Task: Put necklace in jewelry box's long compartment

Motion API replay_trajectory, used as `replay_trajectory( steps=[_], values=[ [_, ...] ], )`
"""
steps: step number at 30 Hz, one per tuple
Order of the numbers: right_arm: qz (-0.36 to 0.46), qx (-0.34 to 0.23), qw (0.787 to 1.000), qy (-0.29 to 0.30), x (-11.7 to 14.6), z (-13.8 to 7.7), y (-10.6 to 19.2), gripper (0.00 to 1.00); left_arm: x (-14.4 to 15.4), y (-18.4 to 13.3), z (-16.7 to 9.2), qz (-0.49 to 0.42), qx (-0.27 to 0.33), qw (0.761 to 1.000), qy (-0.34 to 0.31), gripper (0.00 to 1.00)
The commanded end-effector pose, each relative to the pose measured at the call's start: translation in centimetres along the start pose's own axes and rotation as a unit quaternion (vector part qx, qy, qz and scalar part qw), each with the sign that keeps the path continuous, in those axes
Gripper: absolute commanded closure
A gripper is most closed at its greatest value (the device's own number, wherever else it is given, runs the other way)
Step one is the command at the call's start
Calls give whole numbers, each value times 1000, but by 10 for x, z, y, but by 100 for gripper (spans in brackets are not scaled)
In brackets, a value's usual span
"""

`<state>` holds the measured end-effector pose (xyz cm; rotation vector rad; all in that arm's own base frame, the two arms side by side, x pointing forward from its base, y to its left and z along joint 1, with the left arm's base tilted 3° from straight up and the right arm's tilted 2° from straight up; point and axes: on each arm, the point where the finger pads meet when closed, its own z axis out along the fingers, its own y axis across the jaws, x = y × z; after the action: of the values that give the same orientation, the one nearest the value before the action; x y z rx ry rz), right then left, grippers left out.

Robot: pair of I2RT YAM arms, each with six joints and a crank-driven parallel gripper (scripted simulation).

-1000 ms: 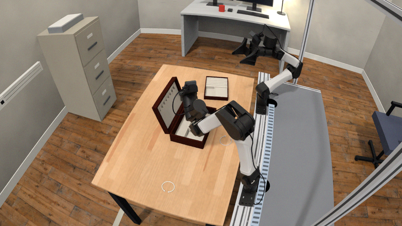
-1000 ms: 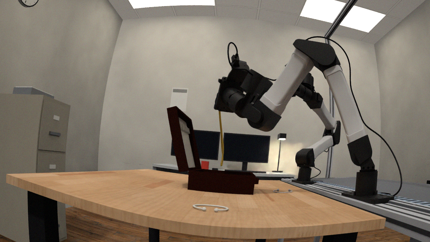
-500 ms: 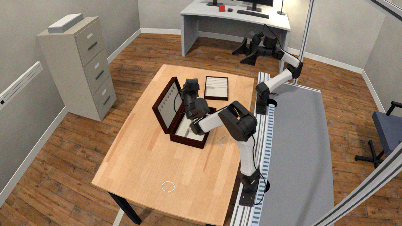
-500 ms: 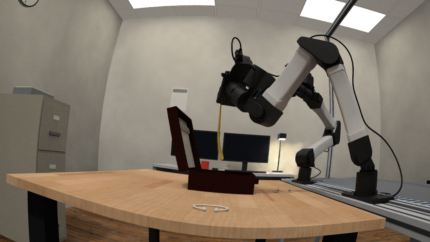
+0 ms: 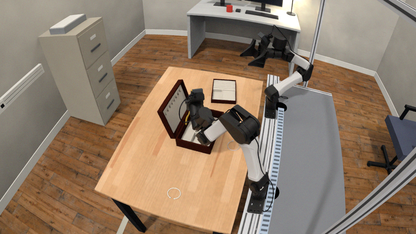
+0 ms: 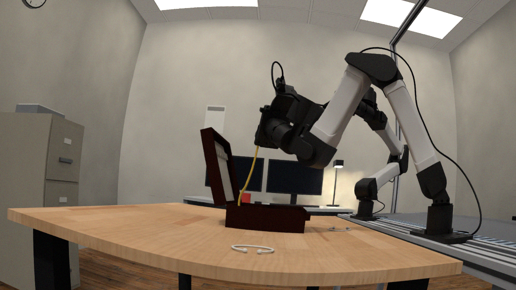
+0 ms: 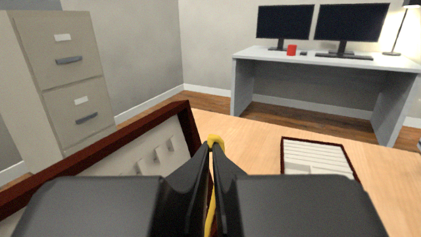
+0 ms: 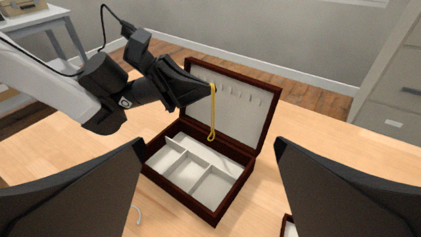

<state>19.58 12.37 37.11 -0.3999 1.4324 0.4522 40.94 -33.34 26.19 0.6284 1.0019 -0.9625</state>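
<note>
While the left fingers pinch one yellow necklace (image 6: 248,176) (image 7: 215,141) over the box (image 5: 193,146) (image 6: 265,217) (image 8: 177,191) | right fingers wide open, with nothing | two bangles (image 5: 174,193) (image 6: 252,247) on the table (image 5: 139,174) (image 6: 144,230) | one tray (image 5: 223,101) (image 7: 312,141) near the box.

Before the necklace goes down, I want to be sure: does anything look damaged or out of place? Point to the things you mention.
Nothing stands out. The necklace (image 6: 248,176) hangs from the left hand (image 7: 210,146) (image 8: 213,89), and both bangles (image 5: 174,188) (image 6: 252,246) lie outside the box.
</note>
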Motion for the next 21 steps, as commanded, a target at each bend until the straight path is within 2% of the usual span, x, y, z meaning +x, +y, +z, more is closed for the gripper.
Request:
replay_trajectory(
  steps=[1, 8, 16, 18, 21],
  values=[
    [-2, 1, 1000, 10, 3, -1, 0, 0, 3, 3, -6, 23, 5, 1000, -11, 100],
    [-2, 1, 1000, 10, 3, -1, 0, 0, 16, 6, -10, 20, 2, 1000, 1, 100],
    [-2, 1, 1000, 10, 3, -1, 0, 0, 9, 5, -8, 24, 4, 1000, -5, 100],
    [-2, 1, 1000, 10, 3, -1, 0, 0, -13, 1, -5, 24, 8, 999, -22, 100],
    [-2, 1, 1000, 10, 3, -1, 0, 0, -16, 0, -5, 23, 8, 999, -24, 100]
  ],
)
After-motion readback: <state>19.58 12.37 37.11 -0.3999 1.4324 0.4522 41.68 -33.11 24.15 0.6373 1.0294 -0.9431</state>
